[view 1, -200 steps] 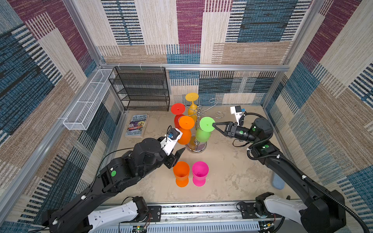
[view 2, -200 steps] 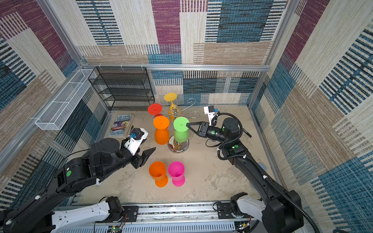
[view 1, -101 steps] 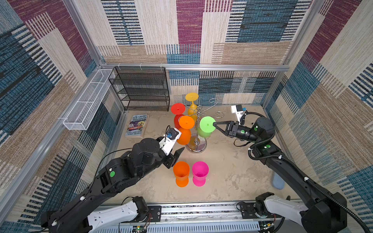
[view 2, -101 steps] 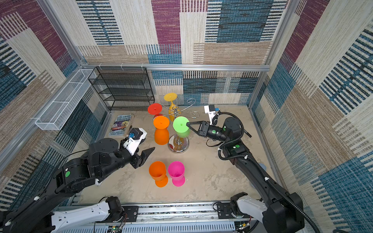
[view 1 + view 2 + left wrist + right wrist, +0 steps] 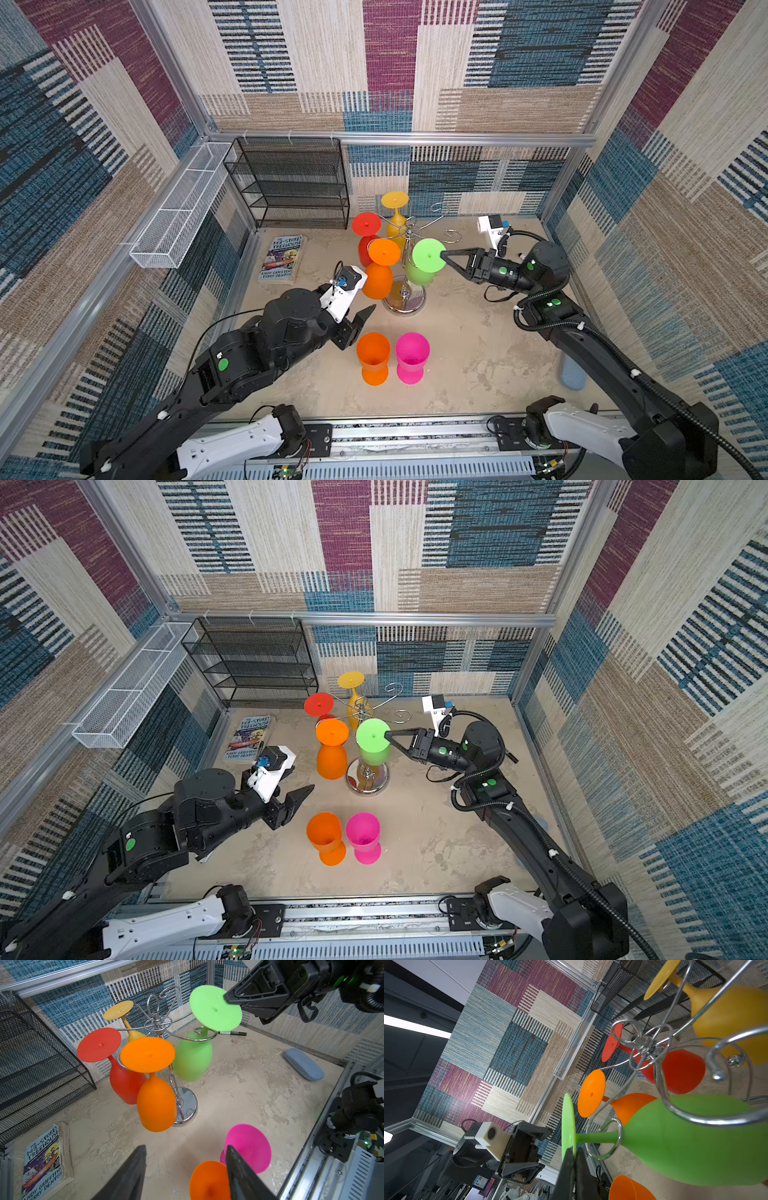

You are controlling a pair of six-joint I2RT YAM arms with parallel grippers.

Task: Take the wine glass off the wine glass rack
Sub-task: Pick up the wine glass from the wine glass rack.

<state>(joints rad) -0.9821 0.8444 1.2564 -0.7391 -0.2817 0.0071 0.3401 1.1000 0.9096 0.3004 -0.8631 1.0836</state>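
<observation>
Patchwork carpet walls box in a beige marbled tabletop (image 5: pixel 478 353) (busy-looking cell, honestly). In both top views the wine glass rack (image 5: pixel 405 297) stands mid-table with four plastic glasses hanging bowl-down from its arms: a red glass (image 5: pixel 365 224), a yellow glass (image 5: pixel 395 200), an orange glass (image 5: pixel 383 251) and the green wine glass (image 5: pixel 428 254). The right gripper (image 5: pixel 444 254) is pinched on the edge of the green one's foot disc. The left gripper (image 5: pixel 360 323) hovers with jaws apart and nothing in them, just beside an upright orange glass (image 5: pixel 373 353) and a pink glass (image 5: pixel 411 353). A book (image 5: pixel 281 258) lies near the black mesh shelf (image 5: pixel 291 183), and a white wire basket (image 5: pixel 178 208) hangs on the wall. From the left wrist camera, the green foot is tilted and its stem sits inside a curled wire arm, with the bowl below. A black marker (image 5: pixel 232 1033) and a blue-grey case (image 5: pixel 304 1064) lie on the table beyond. The right wrist camera shows both fingers (image 5: pixel 569 1167) pressed together on the foot's rim, and the stem runs through the wire loop.
</observation>
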